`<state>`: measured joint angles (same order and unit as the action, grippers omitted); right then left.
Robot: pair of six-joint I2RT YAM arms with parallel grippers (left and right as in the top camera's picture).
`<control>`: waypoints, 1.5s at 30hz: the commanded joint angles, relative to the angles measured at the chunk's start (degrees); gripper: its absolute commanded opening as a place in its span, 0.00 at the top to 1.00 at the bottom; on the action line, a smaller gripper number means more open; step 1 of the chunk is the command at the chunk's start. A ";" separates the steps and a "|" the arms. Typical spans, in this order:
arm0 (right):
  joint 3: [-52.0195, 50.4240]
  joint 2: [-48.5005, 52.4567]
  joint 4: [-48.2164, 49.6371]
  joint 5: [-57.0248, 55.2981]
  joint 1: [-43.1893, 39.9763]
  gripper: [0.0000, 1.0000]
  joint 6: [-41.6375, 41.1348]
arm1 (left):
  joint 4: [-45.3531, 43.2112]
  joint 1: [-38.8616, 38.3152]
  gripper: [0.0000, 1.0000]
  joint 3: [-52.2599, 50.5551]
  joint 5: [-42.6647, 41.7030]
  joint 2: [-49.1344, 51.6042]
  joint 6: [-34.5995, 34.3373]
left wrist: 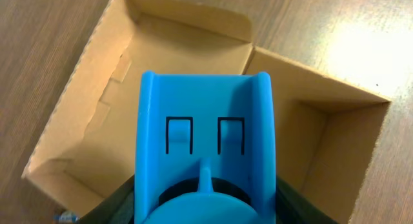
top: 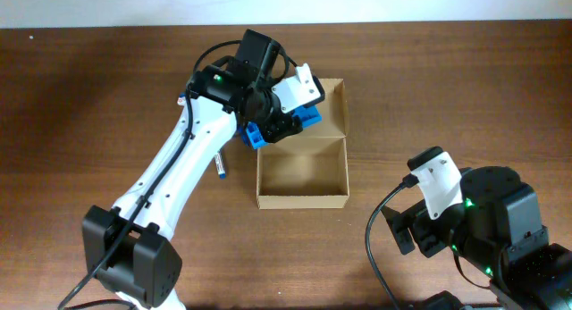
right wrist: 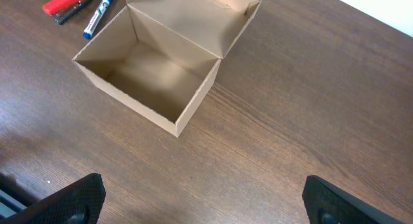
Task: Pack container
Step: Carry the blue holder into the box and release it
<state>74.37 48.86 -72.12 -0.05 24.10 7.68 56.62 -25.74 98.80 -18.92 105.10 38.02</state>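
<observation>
While left end effector (top: 277, 124) pinches blue slotted plastic item (left wrist: 205, 153) over flap-side rim of open tan cardboard box (top: 302, 201) on counter (top: 107, 96) | right end effector (right wrist: 203, 185) spread, right of box | risk: release here clips rim, item lands outside.

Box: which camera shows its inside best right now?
Right wrist. It shows the whole open box, floor and walls, unblocked. Overhead shows it small, its lid partly under the left gripper. Left wrist sees it close, but the held blue item covers the middle.
</observation>
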 commanded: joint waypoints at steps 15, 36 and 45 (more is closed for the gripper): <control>0.85 -0.13 0.09 -0.66 0.24 0.01 -0.04 | -1.99 -4.00 0.98 -8.04 -3.39 -0.92 2.86; 0.85 -0.13 0.09 -0.66 0.24 0.01 -0.04 | -13.53 -6.91 0.98 -23.67 -3.37 -0.92 14.80; 0.85 -0.13 0.09 -0.66 0.26 0.01 -0.04 | -12.44 -6.91 0.56 -23.67 -3.37 -0.92 14.78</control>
<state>74.37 48.84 -72.12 -0.03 24.10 7.70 44.05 -32.36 75.61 -21.04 105.10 51.48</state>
